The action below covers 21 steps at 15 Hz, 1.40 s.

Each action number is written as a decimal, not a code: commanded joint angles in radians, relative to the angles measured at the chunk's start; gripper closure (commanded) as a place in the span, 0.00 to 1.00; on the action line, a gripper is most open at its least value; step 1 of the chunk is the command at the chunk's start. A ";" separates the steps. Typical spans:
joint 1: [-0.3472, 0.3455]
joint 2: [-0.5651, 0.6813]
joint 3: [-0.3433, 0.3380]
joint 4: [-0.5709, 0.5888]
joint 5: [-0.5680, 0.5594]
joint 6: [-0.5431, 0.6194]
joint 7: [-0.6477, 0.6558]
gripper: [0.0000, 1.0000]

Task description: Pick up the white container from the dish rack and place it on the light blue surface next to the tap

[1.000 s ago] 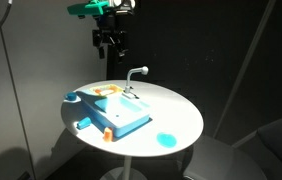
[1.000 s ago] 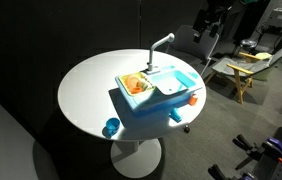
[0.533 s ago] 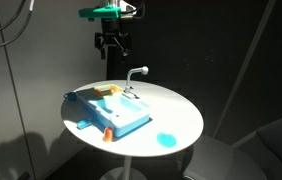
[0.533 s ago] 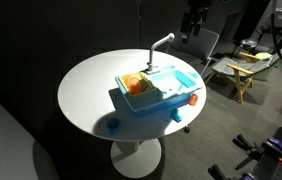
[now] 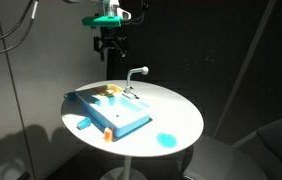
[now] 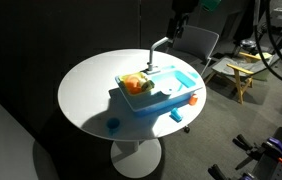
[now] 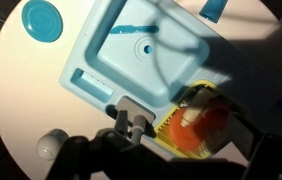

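My gripper (image 5: 111, 46) hangs high in the air above the light blue sink unit (image 5: 121, 120), well clear of everything on it; in an exterior view it is up beyond the unit's tap side (image 6: 178, 26). In the wrist view my fingers (image 7: 86, 160) show only as dark shapes along the bottom edge, one at each side with a wide gap between them, so my claw is spread and holds nothing.

The sink unit lies flat on a round white table (image 5: 176, 112), seen in both exterior views. The yellow dish rack (image 7: 209, 122) sits in one end of the unit, next to its basin, and shows in both exterior views (image 6: 135, 84). Inside the rack the wrist view shows a pale patch that I take for the white container (image 7: 187, 117); it is dim and small, and I cannot make out its shape or whether it stands upright.

The tap (image 6: 159, 46) rises from the unit's long edge, its base just beside the rack, and its spout curves away from the basin; in an exterior view it is the tallest thing on the unit (image 5: 136, 74). A small orange block (image 5: 109, 133) sits at the unit's opposite long edge. A round blue disc (image 7: 41, 20) lies on the table off the unit's basin end, apart from it (image 5: 166, 139).
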 commanded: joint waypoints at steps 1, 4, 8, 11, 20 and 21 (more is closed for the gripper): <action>-0.002 0.058 0.014 0.053 0.023 0.057 -0.063 0.00; -0.001 0.097 0.029 0.064 0.033 0.101 -0.091 0.00; 0.000 0.136 0.052 0.063 0.045 0.126 -0.128 0.00; 0.003 0.154 0.068 0.055 0.045 0.126 -0.157 0.00; 0.015 0.190 0.073 0.032 0.060 0.141 -0.093 0.00; 0.015 0.195 0.068 0.034 0.068 0.142 -0.064 0.00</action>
